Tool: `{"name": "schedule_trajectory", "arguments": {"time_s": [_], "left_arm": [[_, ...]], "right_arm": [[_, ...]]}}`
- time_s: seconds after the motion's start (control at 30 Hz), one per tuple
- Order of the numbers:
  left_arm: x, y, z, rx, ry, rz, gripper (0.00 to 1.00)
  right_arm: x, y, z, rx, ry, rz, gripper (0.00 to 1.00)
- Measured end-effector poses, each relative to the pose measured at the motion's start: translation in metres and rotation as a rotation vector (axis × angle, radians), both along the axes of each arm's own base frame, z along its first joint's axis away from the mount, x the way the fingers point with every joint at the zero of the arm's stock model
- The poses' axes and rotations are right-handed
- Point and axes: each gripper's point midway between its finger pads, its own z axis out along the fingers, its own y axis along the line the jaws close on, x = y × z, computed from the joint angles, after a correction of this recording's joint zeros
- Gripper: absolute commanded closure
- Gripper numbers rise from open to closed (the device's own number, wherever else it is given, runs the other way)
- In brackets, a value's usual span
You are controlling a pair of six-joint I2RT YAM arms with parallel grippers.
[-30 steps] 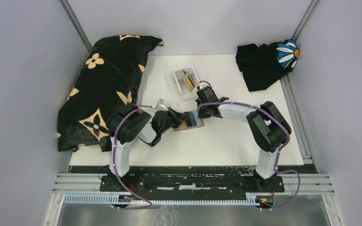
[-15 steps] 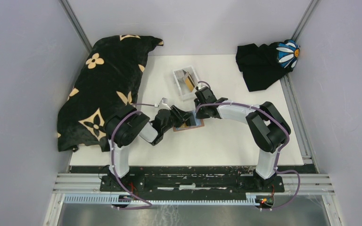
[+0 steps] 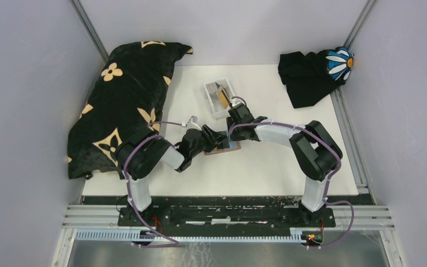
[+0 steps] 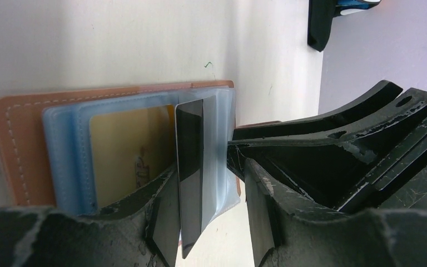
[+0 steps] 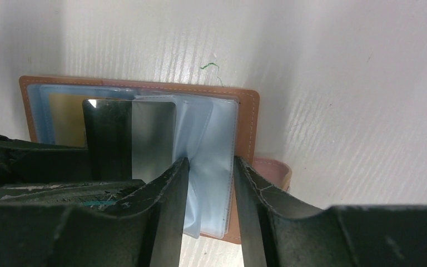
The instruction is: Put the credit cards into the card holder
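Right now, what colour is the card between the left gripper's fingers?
Glossy black card, seen best in the left wrist view.

Even bright overhead light, soft shadows, glare on dark card (image 5: 108, 139), near fingers (image 4: 167, 222) blurred

From above, both claws cover most of the card holder (image 3: 226, 148), leaving only a tan and blue sliver showing. The contents of the white tray (image 3: 219, 98) include a gold card. In the left wrist view, the dark card (image 4: 189, 172) has its lower end visible between the fingers (image 4: 164, 214). The right wrist view cuts off the holder's bottom edge behind the right claw (image 5: 208, 183), and the gold card (image 5: 66, 118) is mostly covered.
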Motion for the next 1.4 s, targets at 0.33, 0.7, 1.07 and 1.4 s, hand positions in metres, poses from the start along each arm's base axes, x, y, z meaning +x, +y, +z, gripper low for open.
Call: {"name": "schedule_trajectory", "arguments": {"time_s": [0.33,0.7,1.07,1.4], "left_arm": [[-0.005,0.005,0.002,0.011,-0.006,0.009,0.43],[-0.006,0.006,0.004,0.001,-0.017,0.009,0.43],[-0.008,0.008,0.004,-0.005,-0.024,0.009,0.42],[-0.014,0.012,0.006,-0.004,-0.025,0.01,0.42]], "right_arm": [[0.0,0.002,0.002,0.0,-0.014,0.002,0.5],[-0.001,-0.002,0.003,-0.003,-0.046,-0.028,0.5],[-0.013,-0.047,0.001,-0.14,-0.049,-0.138,0.49],[-0.019,-0.06,0.012,-0.175,-0.05,-0.158,0.5]]}}
